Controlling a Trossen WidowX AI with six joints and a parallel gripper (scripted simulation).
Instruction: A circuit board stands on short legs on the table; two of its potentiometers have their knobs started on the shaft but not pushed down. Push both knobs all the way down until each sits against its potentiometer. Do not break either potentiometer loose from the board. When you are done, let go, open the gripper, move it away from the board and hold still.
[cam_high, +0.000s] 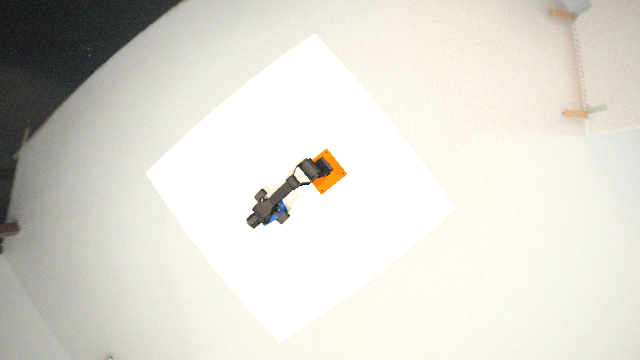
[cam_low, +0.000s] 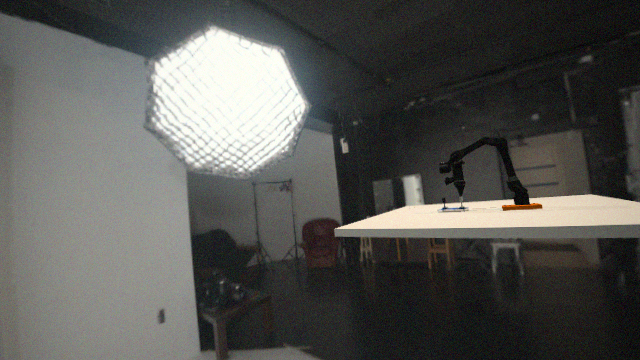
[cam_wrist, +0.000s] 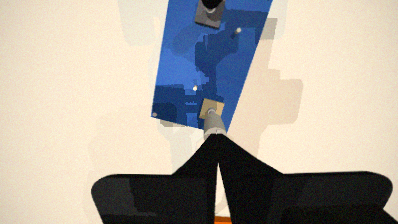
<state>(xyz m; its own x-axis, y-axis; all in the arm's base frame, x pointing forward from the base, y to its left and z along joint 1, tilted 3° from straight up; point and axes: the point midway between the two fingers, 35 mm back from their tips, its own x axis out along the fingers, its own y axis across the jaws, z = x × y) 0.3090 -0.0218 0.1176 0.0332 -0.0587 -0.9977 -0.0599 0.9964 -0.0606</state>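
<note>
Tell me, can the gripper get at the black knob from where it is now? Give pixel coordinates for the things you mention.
Probably, yes, though it would need to lift off the grey knob (cam_wrist: 215, 124) first: the shut gripper (cam_low: 461, 195) (cam_wrist: 216, 139) is right at its top. Across the blue board (cam_wrist: 175, 65), nothing visible blocks the black knob (cam_wrist: 212, 3).

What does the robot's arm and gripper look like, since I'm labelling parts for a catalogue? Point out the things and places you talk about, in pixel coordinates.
The arm (cam_high: 280, 195) (cam_low: 506, 159) is black, with slim links and chunky joints, on a flat orange base plate (cam_high: 336, 178) (cam_low: 536, 206). The gripper (cam_low: 461, 194) (cam_wrist: 216, 139) has black fingers tapering from broad, rounded blocks to narrow tips. I can't make out any markings.
</note>
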